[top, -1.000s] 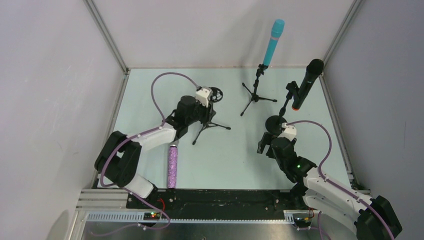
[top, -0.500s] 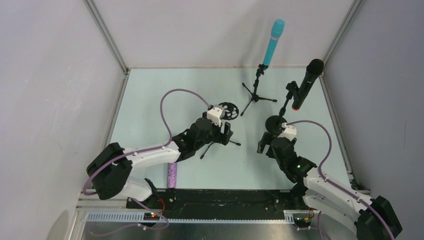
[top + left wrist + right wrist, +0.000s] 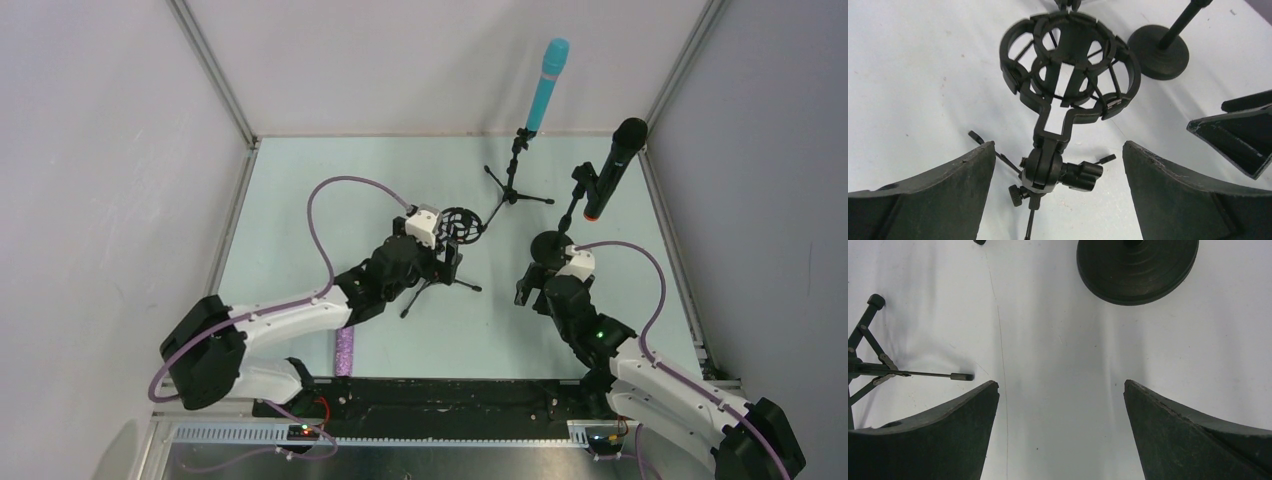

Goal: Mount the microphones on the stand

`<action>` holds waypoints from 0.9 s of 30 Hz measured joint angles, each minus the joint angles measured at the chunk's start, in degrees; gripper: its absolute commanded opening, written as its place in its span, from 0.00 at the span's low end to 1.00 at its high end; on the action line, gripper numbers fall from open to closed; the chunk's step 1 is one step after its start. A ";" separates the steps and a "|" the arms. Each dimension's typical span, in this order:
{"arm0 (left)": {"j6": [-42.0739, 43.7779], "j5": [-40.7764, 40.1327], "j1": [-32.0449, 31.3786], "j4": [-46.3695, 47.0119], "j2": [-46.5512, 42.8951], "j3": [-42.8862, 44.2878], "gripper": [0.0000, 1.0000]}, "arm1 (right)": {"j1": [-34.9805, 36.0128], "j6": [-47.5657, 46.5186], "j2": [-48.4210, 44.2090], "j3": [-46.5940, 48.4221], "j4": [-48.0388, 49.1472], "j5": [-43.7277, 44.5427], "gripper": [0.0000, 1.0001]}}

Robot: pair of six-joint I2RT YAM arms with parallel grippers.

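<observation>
A light cyan microphone stands clipped in the far tripod stand. A black microphone with an orange ring sits in the round-base stand. The purple glitter microphone lies on the table near the front, partly under my left arm. My left gripper is open, its fingers either side of the swivel joint of a third tripod stand, apart from it. That stand's empty shock-mount cage is upright. My right gripper is open over bare table.
The round base lies just ahead of my right gripper, and a tripod leg to its left. My right gripper's finger shows at the left wrist view's right edge. White walls enclose the pale table.
My left gripper carried the shock-mount stand rightward and nearer the front, then opened and let go of it. The right arm has not moved.
</observation>
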 measured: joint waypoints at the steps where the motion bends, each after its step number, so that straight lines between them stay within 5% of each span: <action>1: 0.48 -0.28 0.00 0.00 -0.70 0.00 1.00 | 0.02 -0.11 0.00 0.00 0.02 -0.04 0.98; 18: 14.08 5.35 0.00 -0.22 -16.68 0.81 1.00 | 11.91 -7.45 4.20 1.09 6.71 -0.59 0.96; 27: 12.07 -3.41 1.14 -0.44 -28.24 -1.84 1.00 | 13.27 -12.39 13.53 9.05 12.63 -0.94 0.93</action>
